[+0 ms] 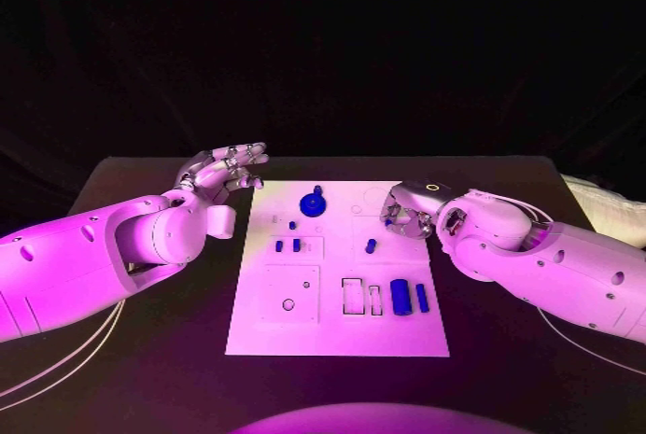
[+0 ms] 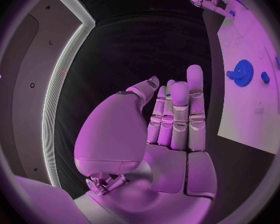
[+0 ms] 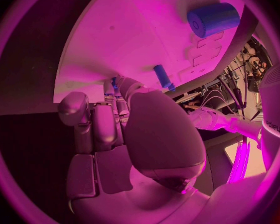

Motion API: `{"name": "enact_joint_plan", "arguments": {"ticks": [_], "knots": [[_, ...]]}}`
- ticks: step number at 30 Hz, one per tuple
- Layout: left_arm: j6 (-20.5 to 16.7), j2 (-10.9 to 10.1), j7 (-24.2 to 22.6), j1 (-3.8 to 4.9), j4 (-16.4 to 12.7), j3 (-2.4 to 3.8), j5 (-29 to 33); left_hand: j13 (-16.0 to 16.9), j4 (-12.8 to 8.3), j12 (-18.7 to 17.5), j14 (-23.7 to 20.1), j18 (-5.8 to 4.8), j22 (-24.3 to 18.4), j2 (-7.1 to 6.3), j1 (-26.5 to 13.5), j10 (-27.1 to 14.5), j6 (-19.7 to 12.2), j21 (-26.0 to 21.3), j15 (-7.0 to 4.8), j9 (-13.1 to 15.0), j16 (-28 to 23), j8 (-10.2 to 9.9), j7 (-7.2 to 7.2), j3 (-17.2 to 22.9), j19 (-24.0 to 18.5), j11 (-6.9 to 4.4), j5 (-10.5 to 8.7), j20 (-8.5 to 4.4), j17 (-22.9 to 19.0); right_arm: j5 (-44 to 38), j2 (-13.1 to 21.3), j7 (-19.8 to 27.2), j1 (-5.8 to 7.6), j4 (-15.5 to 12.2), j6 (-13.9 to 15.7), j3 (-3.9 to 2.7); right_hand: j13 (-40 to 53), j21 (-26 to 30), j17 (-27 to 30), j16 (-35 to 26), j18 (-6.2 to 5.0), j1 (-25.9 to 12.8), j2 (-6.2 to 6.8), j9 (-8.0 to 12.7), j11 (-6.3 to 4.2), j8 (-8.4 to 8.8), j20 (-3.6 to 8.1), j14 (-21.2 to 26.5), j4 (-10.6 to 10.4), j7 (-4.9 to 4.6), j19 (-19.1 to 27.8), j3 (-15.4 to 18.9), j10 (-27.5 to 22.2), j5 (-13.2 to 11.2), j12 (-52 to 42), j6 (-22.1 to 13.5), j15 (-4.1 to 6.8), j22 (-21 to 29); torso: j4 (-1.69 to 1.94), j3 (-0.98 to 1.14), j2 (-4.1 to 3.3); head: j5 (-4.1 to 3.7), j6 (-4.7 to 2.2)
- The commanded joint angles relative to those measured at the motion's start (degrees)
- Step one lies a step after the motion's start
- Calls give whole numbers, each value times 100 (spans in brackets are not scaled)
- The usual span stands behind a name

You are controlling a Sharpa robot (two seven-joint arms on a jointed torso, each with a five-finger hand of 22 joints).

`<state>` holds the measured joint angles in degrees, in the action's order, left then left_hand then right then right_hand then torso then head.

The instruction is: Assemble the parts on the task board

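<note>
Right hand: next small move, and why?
Probably ease the right hand down to place the small blue peg between its fingertips on the board. It hovers over the task board at its right edge, fingers curled, the peg visibly held. The left hand is open beside the board's left edge, away from the parts, so the right looks like the working hand.

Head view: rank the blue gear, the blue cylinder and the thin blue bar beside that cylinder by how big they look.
1. Blue gear, widest, at the board's far end.
2. Blue cylinder, close behind; it sits nearer the camera, so the top two are unsure.
3. Thin blue bar, clearly slimmest.
</note>
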<state>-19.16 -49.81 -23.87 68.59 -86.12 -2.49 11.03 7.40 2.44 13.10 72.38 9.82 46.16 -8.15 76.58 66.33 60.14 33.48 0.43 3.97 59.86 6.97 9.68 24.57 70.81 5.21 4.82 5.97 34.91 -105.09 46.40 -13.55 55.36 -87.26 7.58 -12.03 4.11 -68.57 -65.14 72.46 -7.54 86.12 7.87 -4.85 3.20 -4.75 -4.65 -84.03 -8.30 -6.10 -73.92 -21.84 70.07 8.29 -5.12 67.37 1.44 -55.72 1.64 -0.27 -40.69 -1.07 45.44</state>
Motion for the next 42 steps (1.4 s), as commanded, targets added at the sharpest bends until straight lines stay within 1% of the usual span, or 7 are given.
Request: {"name": "enact_joint_plan", "arguments": {"ticks": [1,6,16,23,28,35,42], "knots": [[31,18,37,2,1,3,-1,10,6,39,-56,53,-8,73,10,-63,-62,-28,7,-3,-37,26,0,-43,-23,5,-3,17,-14,-17,-27,30,-58,5,-209,44,4,-51,-28,50,86,43,-87,-26,-23,-29,-1,-233,88,-12,-62,-103,118,-108,-24,86,8,-56,6,0,1,0,9],[34,23,56,2,-1,3,-1,13,0,50,-66,53,-13,77,21,-83,-76,-36,10,-3,-37,29,3,-55,-24,8,-3,21,-23,-119,-46,-56,-61,33,-74,48,-6,-125,-68,94,102,126,-172,-54,-25,-20,12,-235,277,-36,-89,-326,218,-266,4,132,13,-152,0,-1,5,-7,13],[41,30,68,2,-7,3,-1,19,-1,79,-82,53,-23,71,20,-127,-109,-52,20,-2,-31,38,16,-99,-26,21,-4,30,-36,-138,-65,-144,-58,-33,240,45,-17,-196,-80,121,116,40,-167,-72,-14,17,6,-233,378,-55,-112,-480,238,-372,68,130,3,-247,2,3,4,7,21],[34,28,62,2,-15,3,-1,22,1,93,-91,53,-27,80,22,-146,-122,-60,24,-1,-30,43,19,-112,-27,25,-2,34,-46,-29,26,-197,5,-151,377,-1,-21,-222,-86,131,121,11,-162,-77,-5,34,2,-232,415,-66,-121,-539,232,-396,93,123,0,-282,-3,-9,9,2,18],[32,26,71,2,-16,3,-1,23,4,99,-97,53,-30,84,21,-158,-130,-64,26,-1,-31,44,22,-119,-27,28,-2,36,-53,-4,98,-212,43,-189,441,-41,-20,-236,-84,134,123,-12,-158,-82,-1,41,0,-229,443,-72,-123,-583,240,-428,104,127,0,-300,-5,-3,6,29,5],[29,18,68,1,-31,3,-18,26,6,113,-111,53,-35,95,24,-185,-149,-73,32,-1,-35,49,27,-134,-30,34,0,41,-73,30,167,-173,58,-542,589,-131,-19,-236,-73,129,121,-33,-146,-86,1,44,-1,-225,455,-78,-118,-598,244,-444,108,131,-1,-297,2,2,-1,82,12],[27,23,63,0,-50,3,-27,28,6,124,-124,54,-39,105,30,-207,-166,-80,35,-2,-39,52,33,-142,-32,38,2,44,-89,324,157,-6,13,-1030,875,-158,-20,-261,-75,141,123,-59,-89,-91,18,72,-3,-220,557,-102,-114,-710,236,-335,131,115,-10,-325,-1,-1,1,178,-3]]}}
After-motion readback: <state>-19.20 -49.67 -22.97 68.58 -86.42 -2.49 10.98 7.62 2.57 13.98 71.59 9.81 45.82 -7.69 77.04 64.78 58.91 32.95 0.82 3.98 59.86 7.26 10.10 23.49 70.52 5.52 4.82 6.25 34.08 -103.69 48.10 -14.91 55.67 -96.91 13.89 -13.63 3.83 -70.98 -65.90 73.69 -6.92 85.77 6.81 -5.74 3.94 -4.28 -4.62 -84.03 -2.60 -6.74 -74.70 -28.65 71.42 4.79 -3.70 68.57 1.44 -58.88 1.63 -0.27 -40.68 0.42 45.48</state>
